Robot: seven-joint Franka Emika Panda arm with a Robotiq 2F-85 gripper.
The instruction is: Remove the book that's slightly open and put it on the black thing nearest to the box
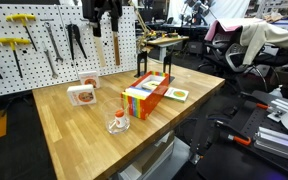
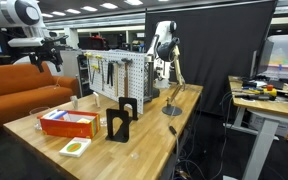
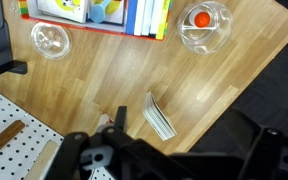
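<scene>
The gripper [image 2: 48, 55] hangs high by the pegboard [image 1: 44, 40], jaws wide apart with nothing between them, and two small books are on the wood below.

In the wrist view one book stands on edge, pages slightly fanned, just ahead of the jaws and a touch to the right, touching nothing. Beyond it lies the box [image 1: 144, 97], well apart, with bare wood between. I count two small books, one box, two black stands [image 1: 144, 66] just behind the box, two glass bowls [image 3: 51, 40], one of them holding a small white bottle with an orange cap [image 3: 200, 18], and one small white square [image 1: 177, 93] beside the box. The books sit on the pegboard side of the table [image 1: 74, 130]. In the wrist view the table edge slants away to the right, clear of the books, with open board all round them.
</scene>
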